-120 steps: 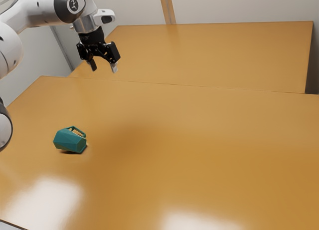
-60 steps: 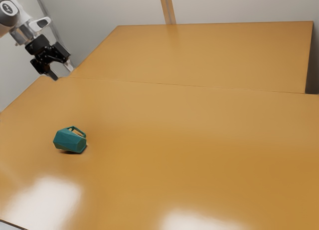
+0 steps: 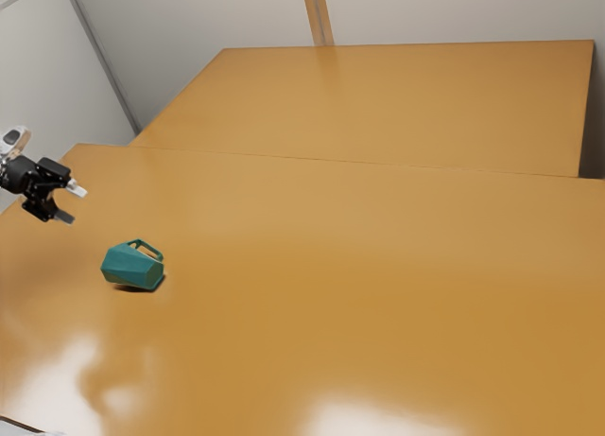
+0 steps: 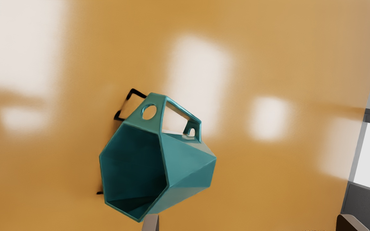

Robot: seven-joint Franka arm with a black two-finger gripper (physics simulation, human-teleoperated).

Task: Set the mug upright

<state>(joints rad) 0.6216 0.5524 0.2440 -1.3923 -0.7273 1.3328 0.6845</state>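
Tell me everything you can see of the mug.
The mug is teal, with flat facets and a smooth, faintly glossy surface; whether it is ceramic or plastic, I cannot tell. It tapers from a wide, angular mouth, its inside darker, and has an angular handle with round holes. It lies on its side on the table, toward the exterior view's left. My open gripper is apart from it.

The mug (image 4: 188, 160) is plain teal, deepening to dark blue-green inside, the table (image 3: 331, 266) honey-orange with whitish patches of glare, the gripper (image 3: 72, 205) black with what look like grey fingertips, and the wall (image 3: 208, 39) pale grey with an orange-tan strip (image 3: 310, 6).
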